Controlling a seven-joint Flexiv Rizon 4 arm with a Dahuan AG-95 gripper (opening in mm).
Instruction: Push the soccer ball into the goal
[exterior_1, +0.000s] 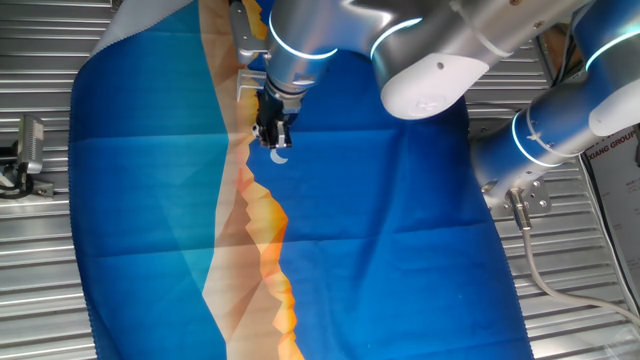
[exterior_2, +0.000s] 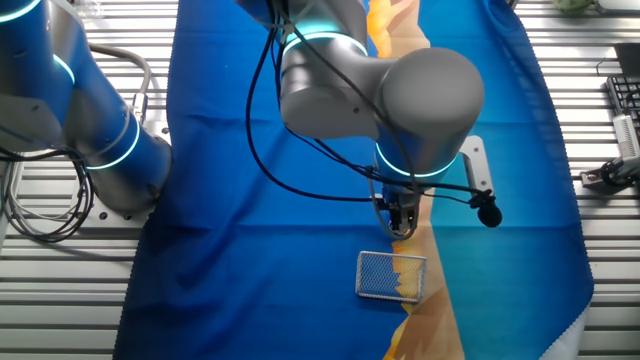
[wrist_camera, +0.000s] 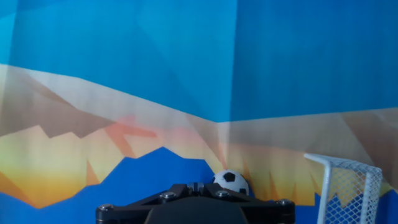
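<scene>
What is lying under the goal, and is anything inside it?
The goal stands on the printed blue and orange cloth, which shows through its mesh. No ball shows inside. In the hand view the soccer ball sits outside, left of it, next to the hand.

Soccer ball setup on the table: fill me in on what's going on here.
A single robot arm is working on a blue printed cloth, trying to knock a tiny soccer ball into a small mesh goal. The gripper is down at the cloth, right behind the ball. In the hand view the goal stands a little to the right. The ball is not yet inside it.
</scene>
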